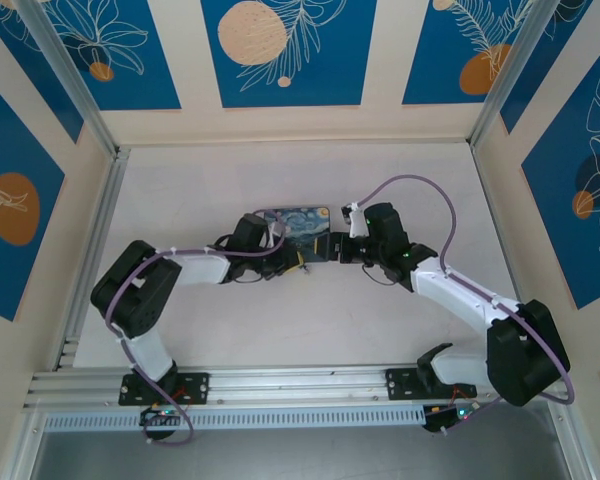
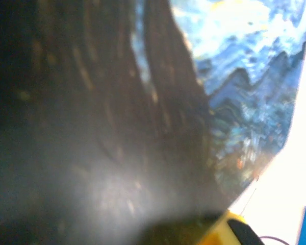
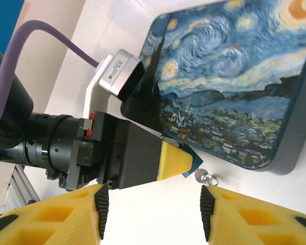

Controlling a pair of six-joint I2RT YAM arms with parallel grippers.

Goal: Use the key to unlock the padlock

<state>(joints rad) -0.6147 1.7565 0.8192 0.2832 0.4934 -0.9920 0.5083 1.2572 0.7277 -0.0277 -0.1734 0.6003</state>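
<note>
The teal-blue padlock (image 3: 194, 166) is pinched between the yellow fingertips of my left gripper (image 3: 183, 159), which is shut on it beside the near edge of the painted box. The small grey key (image 3: 199, 175) sticks out of the padlock's end, its ring (image 3: 210, 179) hanging from it. My right gripper (image 3: 153, 212) stands open just short of the key, with nothing between its black pads (image 3: 206, 212). In the top view my left gripper (image 1: 283, 262) and right gripper (image 1: 332, 248) face each other at the box's front edge.
The dark-blue starry-night box (image 1: 295, 225) lies flat at mid-table, right behind both grippers; it looms blurred and very close in the left wrist view (image 2: 245, 76). The white table (image 1: 310, 330) is walled by rails on the left and right.
</note>
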